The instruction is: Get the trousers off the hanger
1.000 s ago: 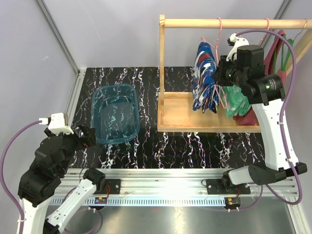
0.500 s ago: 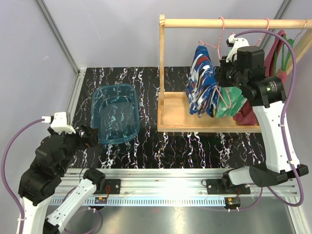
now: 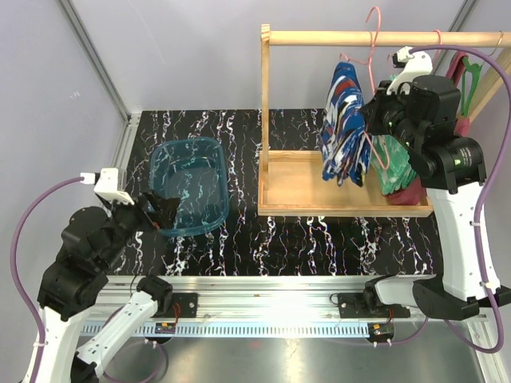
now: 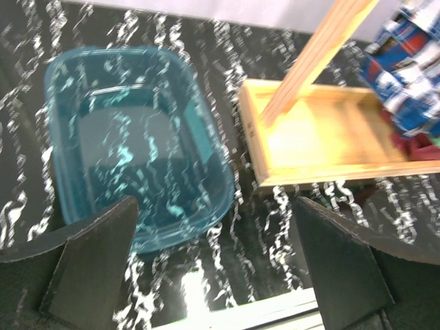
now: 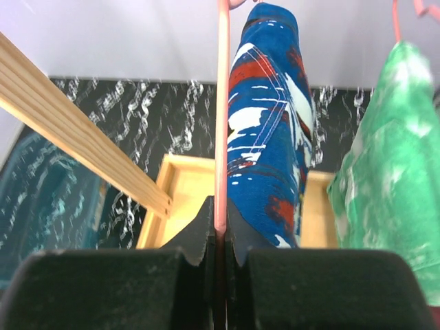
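The blue patched trousers (image 3: 343, 120) hang folded over a pink hanger (image 3: 372, 32) whose hook stands above the wooden rail (image 3: 319, 37). My right gripper (image 3: 374, 120) is shut on the hanger's thin pink bar. In the right wrist view the bar (image 5: 222, 103) runs up from between the closed jaws of the gripper (image 5: 221, 230), with the blue trousers (image 5: 268, 124) just to its right. The green mottled trousers (image 3: 395, 163) hang behind them, also in the right wrist view (image 5: 392, 158). My left gripper (image 3: 164, 211) is open and empty, low at the left.
A clear teal tub (image 3: 185, 142) stands on the black marbled table left of the rack, below my left gripper (image 4: 214, 227) and in its view (image 4: 117, 51). The rack's wooden base tray (image 3: 295, 209) lies under the clothes. A maroon garment (image 3: 411, 191) hangs at the far right.
My right gripper has lifted the pink hanger with the blue trousers up and to the right; its hook now rises above the rail. My left gripper has moved up and right toward the tub.
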Action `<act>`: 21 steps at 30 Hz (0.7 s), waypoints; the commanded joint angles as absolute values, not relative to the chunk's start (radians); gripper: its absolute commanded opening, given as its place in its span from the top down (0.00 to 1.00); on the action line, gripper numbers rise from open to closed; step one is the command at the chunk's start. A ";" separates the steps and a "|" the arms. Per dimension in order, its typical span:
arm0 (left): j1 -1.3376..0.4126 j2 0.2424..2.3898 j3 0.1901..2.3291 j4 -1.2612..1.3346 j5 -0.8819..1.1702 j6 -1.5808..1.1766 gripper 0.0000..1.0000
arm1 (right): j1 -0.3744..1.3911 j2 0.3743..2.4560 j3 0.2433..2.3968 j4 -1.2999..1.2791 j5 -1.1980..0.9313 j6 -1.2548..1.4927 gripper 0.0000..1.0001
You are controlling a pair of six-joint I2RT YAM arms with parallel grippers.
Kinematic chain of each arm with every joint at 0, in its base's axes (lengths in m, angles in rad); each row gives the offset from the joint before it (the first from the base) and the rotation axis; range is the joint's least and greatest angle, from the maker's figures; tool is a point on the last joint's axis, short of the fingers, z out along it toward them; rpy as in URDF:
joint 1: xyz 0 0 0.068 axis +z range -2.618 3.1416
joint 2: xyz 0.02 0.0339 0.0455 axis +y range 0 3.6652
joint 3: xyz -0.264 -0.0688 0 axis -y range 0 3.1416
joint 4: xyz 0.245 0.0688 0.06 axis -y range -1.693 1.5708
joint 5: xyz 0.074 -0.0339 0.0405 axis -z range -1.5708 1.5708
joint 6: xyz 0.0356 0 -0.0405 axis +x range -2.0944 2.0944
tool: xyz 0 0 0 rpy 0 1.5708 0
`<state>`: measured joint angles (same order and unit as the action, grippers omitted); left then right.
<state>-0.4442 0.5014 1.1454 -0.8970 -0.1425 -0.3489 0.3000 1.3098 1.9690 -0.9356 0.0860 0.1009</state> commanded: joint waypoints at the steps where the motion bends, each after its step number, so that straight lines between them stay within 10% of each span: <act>1: -0.446 0.531 1.146 -0.766 -0.060 -0.339 0.01 | 0.296 1.241 2.013 -0.601 0.083 0.107 1.00; 15: -0.506 0.690 1.186 -0.465 0.018 -0.339 0.01 | 0.296 1.115 1.993 -0.773 0.032 0.256 1.00; 21: -0.800 0.793 1.174 -0.345 -0.291 -0.264 0.01 | 0.296 1.005 1.850 -0.839 0.005 0.319 1.00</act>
<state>-0.6838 0.7441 1.1511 -0.4915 -0.1249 -0.3183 0.3000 1.0687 1.8809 -0.9710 0.0284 0.2653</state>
